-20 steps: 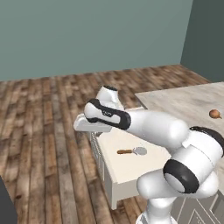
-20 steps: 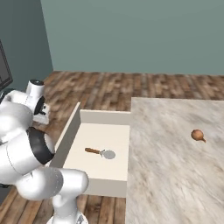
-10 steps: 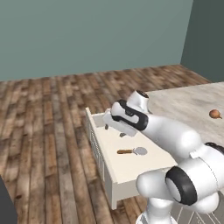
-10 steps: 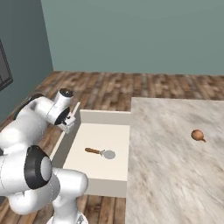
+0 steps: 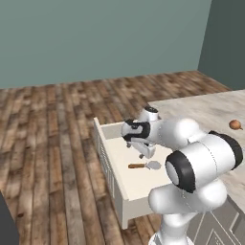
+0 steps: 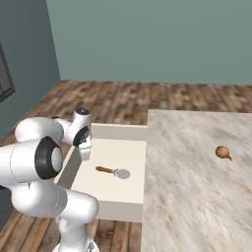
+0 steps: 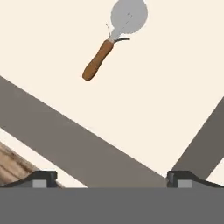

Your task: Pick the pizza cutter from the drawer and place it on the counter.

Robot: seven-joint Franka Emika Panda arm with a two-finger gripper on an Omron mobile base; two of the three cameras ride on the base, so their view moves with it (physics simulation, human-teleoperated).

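Your gripper [image 7: 111, 177] hangs over the open drawer [image 5: 115, 179], near its front corner, with its fingers [image 7: 41, 178] spread wide and nothing between them. In the hand view the two dark tips sit far apart at the bottom, and a wide dark grey band and some pale drawer floor lie between them.

The pizza cutter [image 7: 114, 38] lies flat on the drawer floor, well apart from your fingertips. In the hand view its brown handle points down and to the left, and the round grey blade sits at the top. Nothing touches it.

In the left base view you see the pizza cutter [image 5: 144, 165] in the middle of the drawer, handle toward the drawer front, blade toward the counter [image 5: 210, 110]. The gripper [image 5: 142, 152] hangs just above and behind it, aimed down into the drawer.

In the right base view the same cutter [image 6: 113, 171] rests mid-floor in the drawer [image 6: 118, 209], with the handle toward the arm's side. The gripper [image 6: 84, 152] is near the drawer's left wall, beside the cutter and not touching it.

The counter [image 6: 192, 187] lies to the right of the drawer. A small brown onion [image 6: 223, 152] rests on it, well apart from the drawer.
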